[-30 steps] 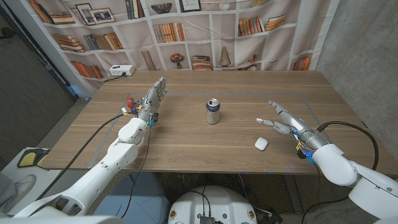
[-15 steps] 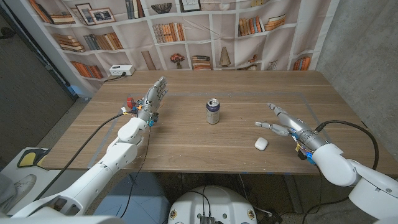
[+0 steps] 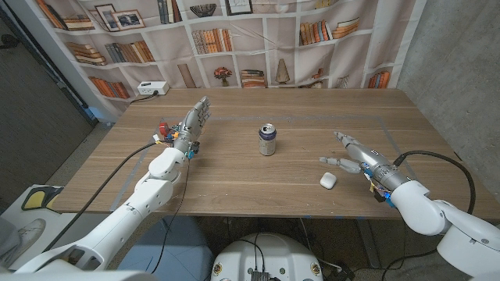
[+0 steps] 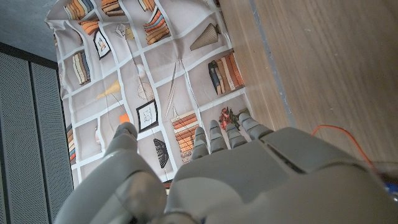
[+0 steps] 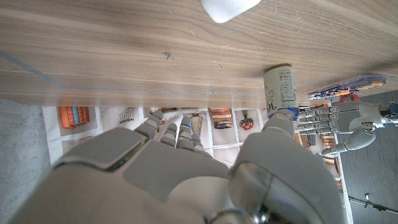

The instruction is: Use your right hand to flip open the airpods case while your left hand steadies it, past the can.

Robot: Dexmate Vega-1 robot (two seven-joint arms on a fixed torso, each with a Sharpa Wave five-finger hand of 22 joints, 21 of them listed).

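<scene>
No legible text anywhere. Can [image 5: 281, 88] carries white label panel with fine print (too small to read). In head view, can [image 3: 268, 140] label blurred. Book spines on backdrop [image 3: 234, 39] unreadable.

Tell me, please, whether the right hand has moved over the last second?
Yes. The right hand has shifted slightly toward the can and down toward the table, judged against the airpods case, which stayed put.

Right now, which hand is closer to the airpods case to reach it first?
The right hand: it hovers open just beside the case. The left hand is across the table, beyond the can.
</scene>
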